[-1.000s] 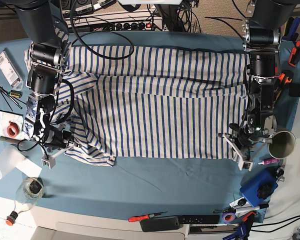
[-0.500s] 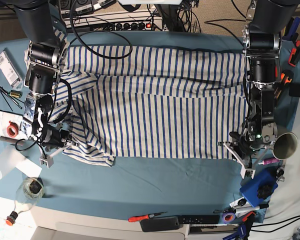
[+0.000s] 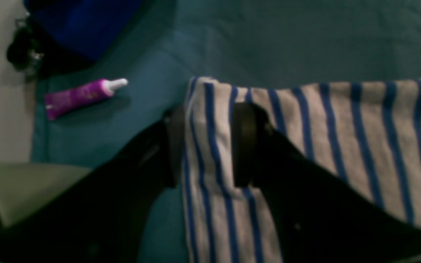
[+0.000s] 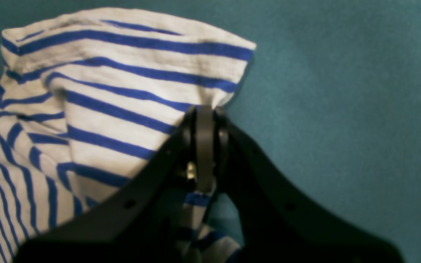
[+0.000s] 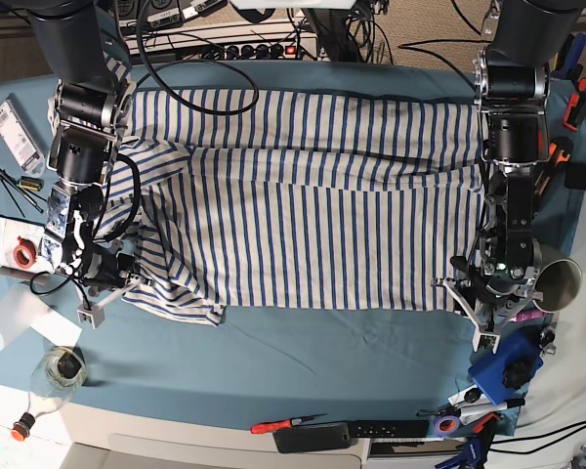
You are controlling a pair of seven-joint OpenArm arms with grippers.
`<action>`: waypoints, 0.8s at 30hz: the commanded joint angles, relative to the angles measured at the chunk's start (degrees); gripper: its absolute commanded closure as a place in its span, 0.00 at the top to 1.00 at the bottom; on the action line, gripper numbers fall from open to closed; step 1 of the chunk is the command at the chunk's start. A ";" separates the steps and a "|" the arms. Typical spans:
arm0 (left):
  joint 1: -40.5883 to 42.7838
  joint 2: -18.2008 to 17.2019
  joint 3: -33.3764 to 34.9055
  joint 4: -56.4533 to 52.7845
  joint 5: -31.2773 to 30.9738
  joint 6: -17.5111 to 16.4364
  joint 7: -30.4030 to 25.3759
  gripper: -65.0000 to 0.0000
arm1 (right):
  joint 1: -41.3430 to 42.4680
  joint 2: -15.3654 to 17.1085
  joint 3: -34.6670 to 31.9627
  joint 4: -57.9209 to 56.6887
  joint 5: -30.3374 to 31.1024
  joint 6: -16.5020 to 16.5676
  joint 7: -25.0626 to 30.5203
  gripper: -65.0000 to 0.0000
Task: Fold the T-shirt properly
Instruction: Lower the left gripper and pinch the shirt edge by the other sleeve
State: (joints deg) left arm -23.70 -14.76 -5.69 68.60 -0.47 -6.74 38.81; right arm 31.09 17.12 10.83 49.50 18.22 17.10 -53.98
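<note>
On the blue cloth-covered table (image 5: 303, 362), the large white cotton T-shirt with thin blue stripes (image 5: 313, 205) is lying spread out across almost the whole width, with its upper part already folded down over the body, so a long horizontal fold edge is showing. What has just changed is at the left gripper (image 5: 481, 311), on the right side of the base view: a second ago its jaws were shut but empty near the lower corner of the shirt, and now they are standing apart. In the left wrist view the two dark fingers (image 3: 244, 144) are sitting on either side of the striped corner without pinching it, so the cloth is lying free on the table there. I am judging that this corner is not grasped yet, and this arm is lining up to grasp it. The right gripper (image 4: 204, 146), on the other side, is staying clamped on a bunched piece of the shirt near the sleeve, where the fabric is wrinkled and gathered in loose folds. The middle of the shirt is looking mostly flat, with a few soft creases. A small purple tube with a white tip (image 3: 82, 95) is lying just beside the striped corner, apart from the cloth.
</note>
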 commanded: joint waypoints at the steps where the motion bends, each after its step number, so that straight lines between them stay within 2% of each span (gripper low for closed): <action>1: -2.01 -0.48 -0.15 0.90 0.81 -1.01 -2.03 0.34 | 1.44 0.81 0.11 0.66 -0.28 -0.20 -0.17 0.00; 6: -2.03 -0.46 -0.04 0.90 2.47 -6.38 -4.72 0.34 | 1.42 0.81 0.11 0.66 -0.31 -0.20 -0.22 0.00; 9: -2.01 -0.46 -0.04 0.87 2.49 -6.47 -4.76 0.34 | 1.44 0.81 0.11 0.66 -0.31 -0.17 -0.22 0.00; 14: -2.01 -0.48 -0.04 0.87 6.51 -6.45 -4.83 0.34 | 1.42 0.81 0.11 0.66 -0.28 -0.20 -0.22 0.00; 20: -1.99 -0.46 -0.04 0.76 6.47 -6.67 -4.81 0.34 | 1.42 0.81 0.11 0.66 -0.31 -0.17 -0.50 0.00; 24: -1.97 -0.37 -0.02 0.46 6.49 -10.32 -5.46 0.40 | 1.42 0.79 0.11 0.66 -0.28 -0.17 -0.72 0.00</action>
State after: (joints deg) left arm -23.83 -14.72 -5.67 68.31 5.98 -17.52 34.57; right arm 31.11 17.12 10.83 49.50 18.22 17.10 -54.15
